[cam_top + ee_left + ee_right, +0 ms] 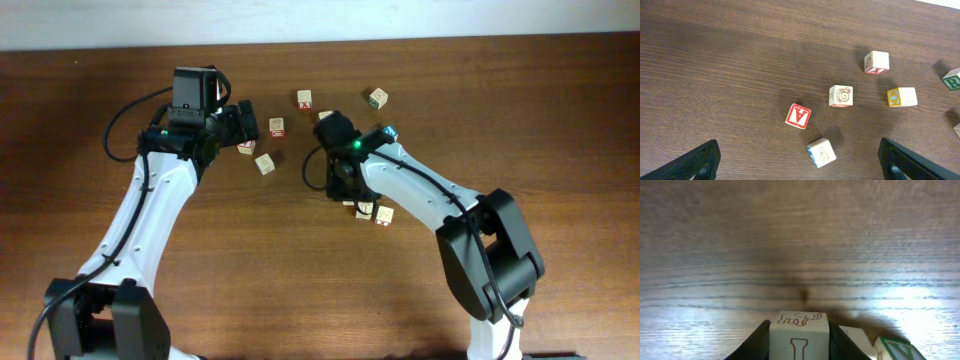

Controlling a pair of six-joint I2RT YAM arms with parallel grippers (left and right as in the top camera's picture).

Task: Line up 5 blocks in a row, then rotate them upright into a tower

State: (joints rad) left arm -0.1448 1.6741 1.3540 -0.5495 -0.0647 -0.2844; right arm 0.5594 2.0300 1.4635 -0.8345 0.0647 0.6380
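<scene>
My right gripper is shut on a pale wooden block printed with a red-brown elephant and an "I", held just above the table. From overhead this gripper points down mid-table and covers its block. Two more blocks lie right beside it, and the wrist view shows them as a pale one and a green-printed one. My left gripper is open wide, with a pale "4" block with a blue side lying on the table well below its fingers, untouched.
Ahead of the left gripper lie a red-faced block, a snail block, a yellow-faced block, another pale block and a green "R" block. The table's far edge meets a white wall.
</scene>
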